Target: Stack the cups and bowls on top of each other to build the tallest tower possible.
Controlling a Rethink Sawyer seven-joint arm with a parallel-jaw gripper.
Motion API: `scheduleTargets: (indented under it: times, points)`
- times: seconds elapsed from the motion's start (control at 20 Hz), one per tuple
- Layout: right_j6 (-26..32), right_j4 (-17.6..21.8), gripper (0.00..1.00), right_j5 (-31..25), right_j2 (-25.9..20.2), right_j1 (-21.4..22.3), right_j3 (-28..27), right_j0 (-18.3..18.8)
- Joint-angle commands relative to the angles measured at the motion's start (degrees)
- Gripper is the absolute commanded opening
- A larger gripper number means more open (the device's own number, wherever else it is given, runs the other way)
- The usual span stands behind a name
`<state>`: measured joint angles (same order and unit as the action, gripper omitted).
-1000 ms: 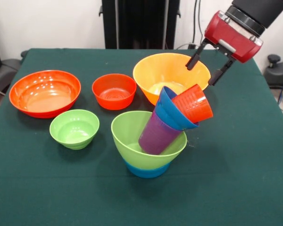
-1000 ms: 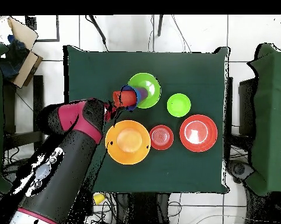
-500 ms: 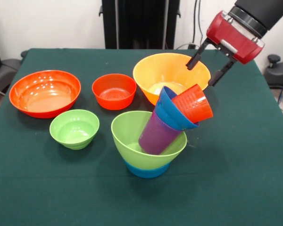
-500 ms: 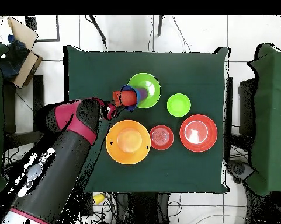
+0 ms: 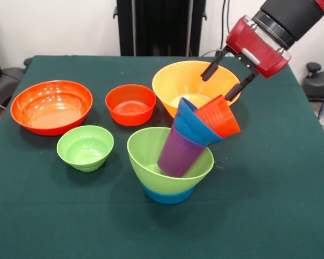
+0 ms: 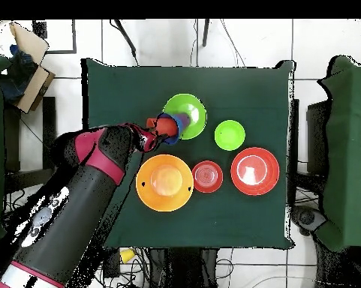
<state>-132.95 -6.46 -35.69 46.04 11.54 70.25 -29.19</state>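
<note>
Green cloth surface [image 5: 281, 205] carrying everything. Big glossy yellow-orange plastic bowl [image 5: 190, 82] at the back. Light green plastic bowl [image 5: 146, 154] nested on light blue bowl [image 5: 167, 196], with purple tumbler [image 5: 178, 154], dark blue bowl [image 5: 188, 125], orange-red cup [image 5: 218, 116] leaning inside. Black-fingered pincer [image 5: 220, 74] spread wide, right above that cup.

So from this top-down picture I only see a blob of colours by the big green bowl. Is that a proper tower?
Observer: From the front, it leans. A purple cup stands tilted in the light green bowl, carrying a dark blue bowl and an orange-red cup.
Visitor: Is anything under the green bowl?
Observer: Yes, a light blue bowl sits beneath it.
Visitor: Is the claw holding something?
Observer: No. The gripper is open and empty, close by the orange-red cup.
</note>
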Motion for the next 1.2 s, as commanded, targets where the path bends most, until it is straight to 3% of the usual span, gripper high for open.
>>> scheduleTargets:
  times: [0.05, 1.2]
  points:
    - [-14.1, -2.2, 1.0, -0.9, -2.5, -3.8, -1.3, -0.3]
    - [-12.6, -5.2, 1.0, 4.0, -4.1, -4.9, -1.9, 0.7]
